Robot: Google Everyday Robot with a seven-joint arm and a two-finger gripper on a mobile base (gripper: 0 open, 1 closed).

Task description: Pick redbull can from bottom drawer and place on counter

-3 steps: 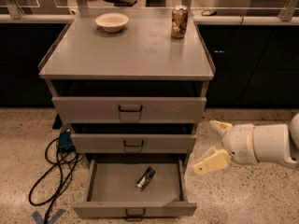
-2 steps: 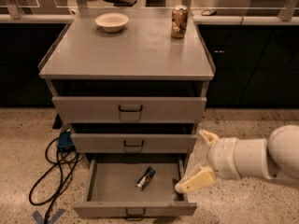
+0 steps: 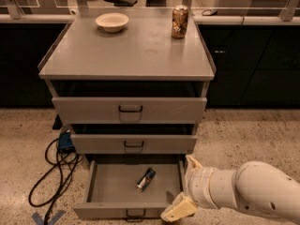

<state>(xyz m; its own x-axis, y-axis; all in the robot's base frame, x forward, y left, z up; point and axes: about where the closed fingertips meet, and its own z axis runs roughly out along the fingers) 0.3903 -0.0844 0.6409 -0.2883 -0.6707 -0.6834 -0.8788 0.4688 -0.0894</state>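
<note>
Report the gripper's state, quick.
The gripper: open, holding nothing, at the right side of the open bottom drawer; the blue can lies inside, untouched.

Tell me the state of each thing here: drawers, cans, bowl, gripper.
Bottom drawer: pulled open.
Redbull can: lying on its side in it.
Middle drawer: pushed in.
Top drawer: pushed in.
Brown can: upright on the counter.
Bowl: upright on the counter.
Gripper: open, empty, by the open drawer's right front corner.
</note>
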